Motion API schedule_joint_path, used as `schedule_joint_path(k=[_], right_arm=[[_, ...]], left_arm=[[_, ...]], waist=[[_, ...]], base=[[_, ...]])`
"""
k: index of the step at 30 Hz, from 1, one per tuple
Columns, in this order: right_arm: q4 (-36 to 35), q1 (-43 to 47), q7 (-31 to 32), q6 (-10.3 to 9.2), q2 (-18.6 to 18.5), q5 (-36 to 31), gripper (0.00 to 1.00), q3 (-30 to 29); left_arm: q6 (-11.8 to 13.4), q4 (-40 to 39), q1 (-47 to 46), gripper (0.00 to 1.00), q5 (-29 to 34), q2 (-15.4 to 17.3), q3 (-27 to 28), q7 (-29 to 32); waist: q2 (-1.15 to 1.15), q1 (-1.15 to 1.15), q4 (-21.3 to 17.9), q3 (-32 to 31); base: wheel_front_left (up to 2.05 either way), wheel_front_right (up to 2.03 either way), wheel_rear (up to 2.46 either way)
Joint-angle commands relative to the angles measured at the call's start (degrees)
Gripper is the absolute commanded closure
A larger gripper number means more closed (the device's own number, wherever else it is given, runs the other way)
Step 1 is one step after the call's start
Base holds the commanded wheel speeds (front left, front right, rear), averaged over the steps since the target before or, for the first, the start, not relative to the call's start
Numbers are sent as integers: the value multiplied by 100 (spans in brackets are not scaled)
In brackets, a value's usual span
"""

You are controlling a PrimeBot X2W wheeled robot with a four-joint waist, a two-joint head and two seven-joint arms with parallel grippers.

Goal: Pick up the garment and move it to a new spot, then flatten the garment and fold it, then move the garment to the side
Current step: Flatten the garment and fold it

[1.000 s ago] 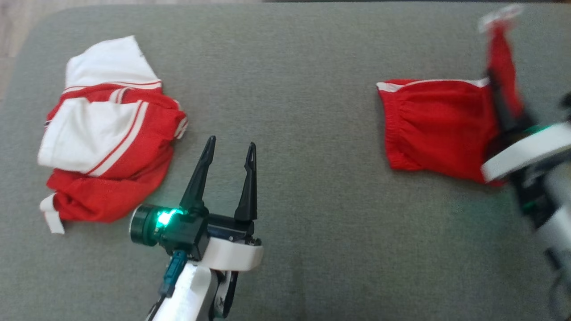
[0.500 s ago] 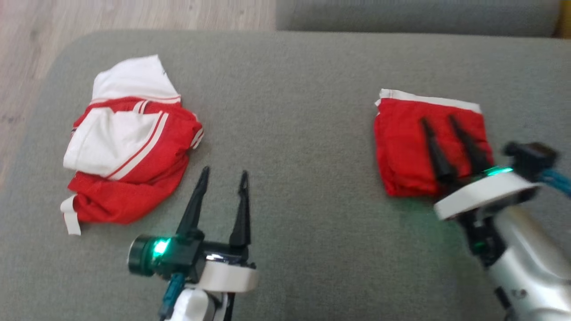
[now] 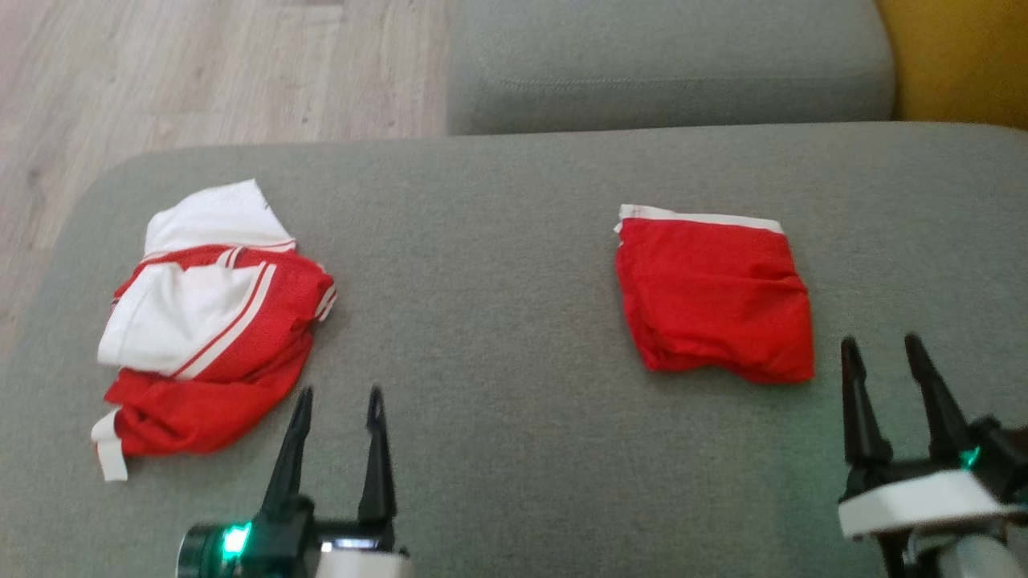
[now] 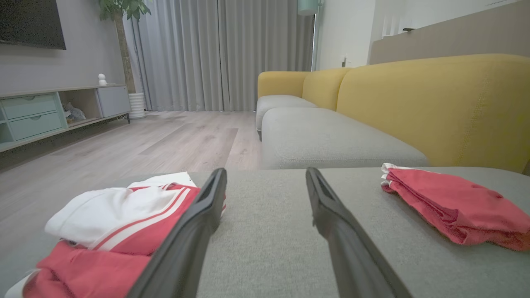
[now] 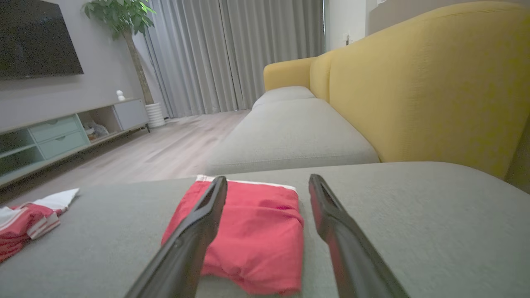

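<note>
The red garment (image 3: 715, 301) lies folded into a compact, roughly square packet on the grey sofa cushion (image 3: 514, 201), at about 3 o'clock from the middle of the head view. It rests flat in several stacked layers, slightly puffy, with soft creases across the top. A narrow white band (image 3: 699, 217) runs along its 12 o'clock edge. Its 6 o'clock edge is rounded and uneven.

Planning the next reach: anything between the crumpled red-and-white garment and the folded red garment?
No. In the head view, bare grey sofa cushion runs from the crumpled red-and-white garment to the folded red garment.
</note>
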Motion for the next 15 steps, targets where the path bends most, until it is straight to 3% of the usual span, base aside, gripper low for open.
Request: schedule_joint_path(k=[1, 15], right_arm=[[-263, 39, -60, -4, -23, -214, 0, 86], [-379, 517, -61, -4, -1, -610, 0, 330]], left_arm=[[-18, -230, 52, 0, 52, 9, 294, -29], [-64, -322, 615, 0, 123, -38, 613, -29]], waist=[[0, 1, -122, -136], [0, 1, -293, -400]], base=[[0, 0, 0], [0, 0, 0]])
